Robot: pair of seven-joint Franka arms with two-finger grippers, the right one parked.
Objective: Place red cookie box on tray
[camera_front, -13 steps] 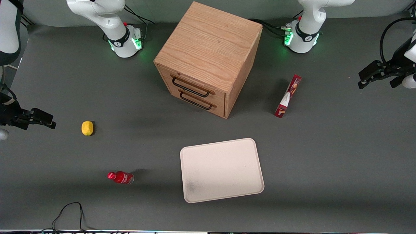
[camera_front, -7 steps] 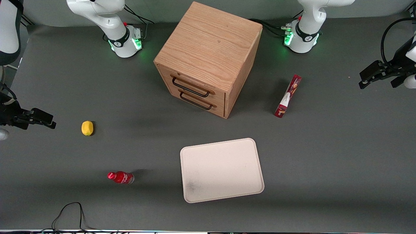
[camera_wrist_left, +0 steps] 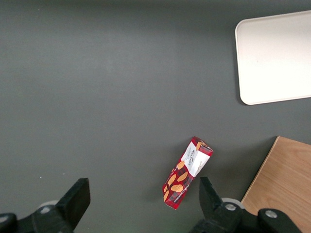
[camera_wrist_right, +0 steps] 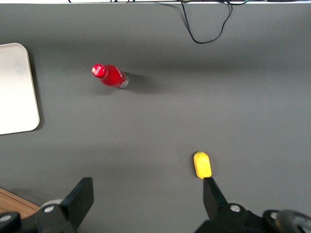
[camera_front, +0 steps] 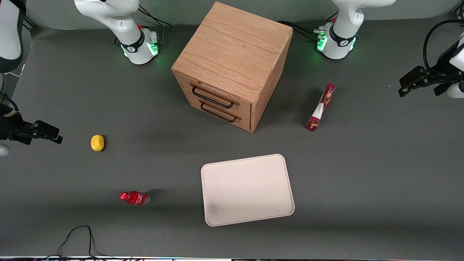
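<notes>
High above the table's working-arm end, the pincer (camera_front: 407,87) hangs with its fingers (camera_wrist_left: 77,199) spread wide and nothing between them. From the front it shows only as a dark shape at the frame's edge; the left wrist view alone looks down between the fingers, showing the red cookie box (camera_wrist_left: 187,172) on bare mat below the pincer, just beside one finger in that view. Toward the parked arm's end from the pincer, the box (camera_front: 321,107) stands on its long edge near the wooden drawer cabinet (camera_front: 232,65). Nearer the front camera lies the tray (camera_front: 247,189), bare, with open mat on every side.
</notes>
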